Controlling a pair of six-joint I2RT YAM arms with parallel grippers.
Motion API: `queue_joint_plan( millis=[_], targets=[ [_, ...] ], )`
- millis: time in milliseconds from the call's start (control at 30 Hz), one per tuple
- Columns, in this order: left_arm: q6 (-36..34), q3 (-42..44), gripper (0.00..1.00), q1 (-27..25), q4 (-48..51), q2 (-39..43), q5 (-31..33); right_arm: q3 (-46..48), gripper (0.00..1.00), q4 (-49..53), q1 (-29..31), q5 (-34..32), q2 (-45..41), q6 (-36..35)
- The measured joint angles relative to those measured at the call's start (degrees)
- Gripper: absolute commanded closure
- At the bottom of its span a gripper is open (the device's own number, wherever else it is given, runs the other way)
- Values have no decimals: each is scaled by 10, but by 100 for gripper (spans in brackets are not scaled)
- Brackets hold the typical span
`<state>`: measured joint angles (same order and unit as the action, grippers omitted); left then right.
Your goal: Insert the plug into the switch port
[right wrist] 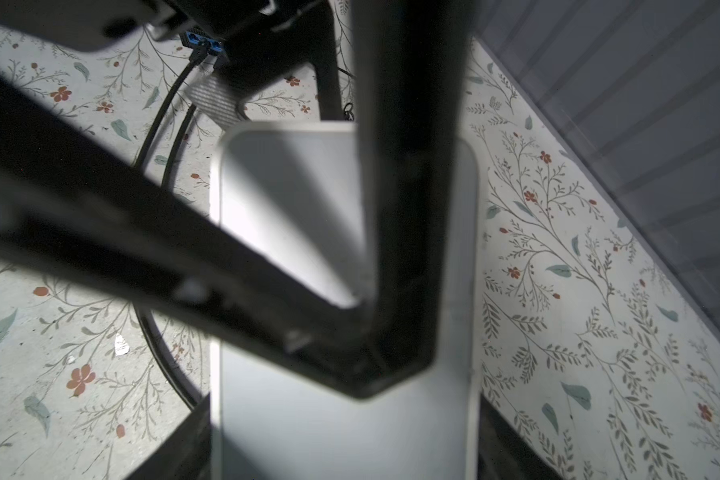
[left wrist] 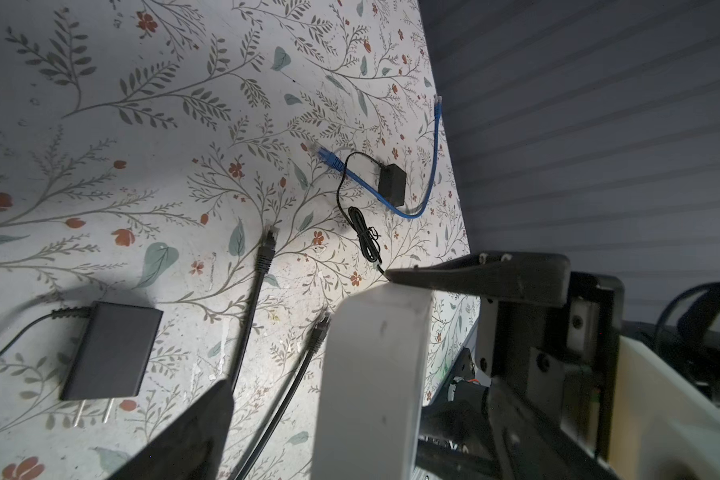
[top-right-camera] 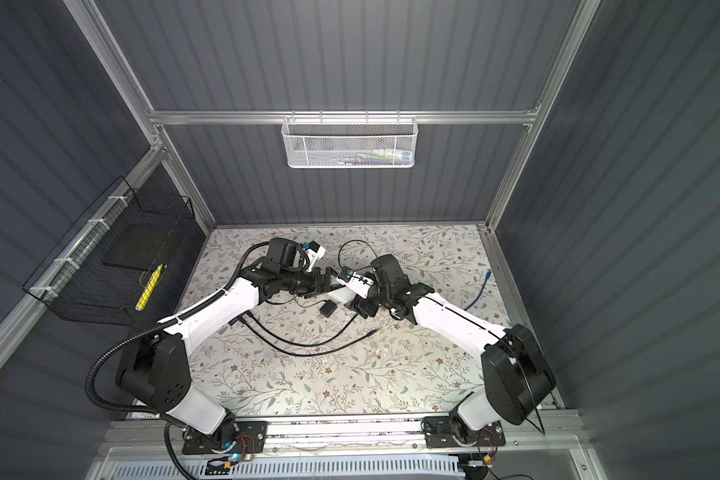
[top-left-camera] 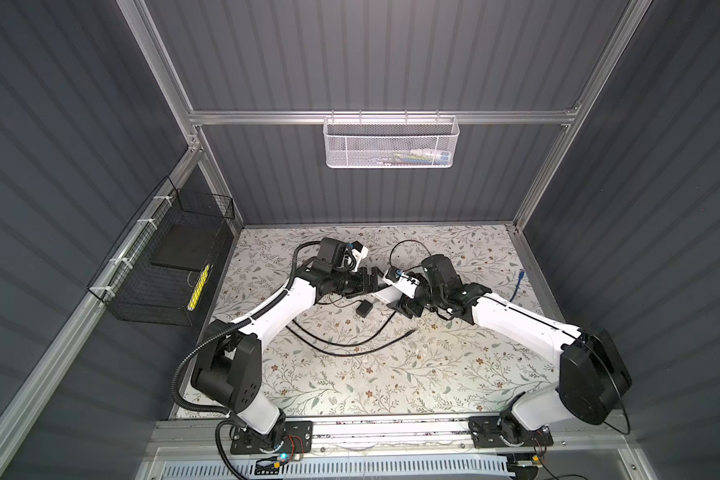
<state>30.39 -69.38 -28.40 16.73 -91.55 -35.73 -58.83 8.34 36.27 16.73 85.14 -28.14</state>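
— First, what lies nearest the arm bases?
— Entry one: black cable (left wrist: 248, 324), slack on the flowered bench (top-left-camera: 391, 386). Its plug (left wrist: 268, 243) lies flat and loose. A second plug (left wrist: 320, 330), on a similar black lead, lies just beside one end of the switch (right wrist: 292, 199), also loose on the bench.

— Next back?
— Entry two: black adapter (top-left-camera: 364, 308), flat on the bench, prongs showing, thin cord attached. It is near both claws and touched by neither.

— And the switch itself?
— Entry three: white oblong box, mid-bench, between the two arms. Its ports are hidden in every view. The right claw (right wrist: 344, 419) is closed across its width, one finger at each long side, holding it. The left claw (left wrist: 305, 328) is spread wide around the other end. One fingertip (left wrist: 416, 276) is at the box's corner; the other finger stands clear, with bench showing between. The box hangs above the bench.

— Farther off?
— Entry four: blue cable (left wrist: 332, 161), curved, near the bench's right edge, crossing at a small adapter (left wrist: 391, 185) with a bundled thin cord.
— Entry five: black wire basket (top-left-camera: 150, 303) on the left wall.
— Entry six: white mesh basket (top-left-camera: 391, 143) on the back rail, farthest.
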Motion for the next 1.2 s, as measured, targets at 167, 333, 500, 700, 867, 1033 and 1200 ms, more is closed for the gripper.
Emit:
queue_joint_plan(
  millis=[167,333,500,700,867,1033,1200],
  targets=[
    [-2,-1,10,0,10,0,-22,0,54,2,17,-4,-3,-13],
    [-5,-2,16,0,24,0,-34,0,56,-2,26,-17,-3,-32],
    [-15,-3,25,1,39,0,-48,0,56,-2,33,-28,-3,-52],
    [-30,-8,29,3,63,0,-64,5,55,-16,46,-54,-7,-69],
    [-44,-11,39,2,77,2,-67,23,56,-51,58,-61,-30,-80],
    [-58,-23,42,2,95,3,-91,45,58,-81,70,-78,-50,-97],
    [-71,-38,45,2,116,3,-98,48,58,-85,86,-88,-50,-114]
  ],
)
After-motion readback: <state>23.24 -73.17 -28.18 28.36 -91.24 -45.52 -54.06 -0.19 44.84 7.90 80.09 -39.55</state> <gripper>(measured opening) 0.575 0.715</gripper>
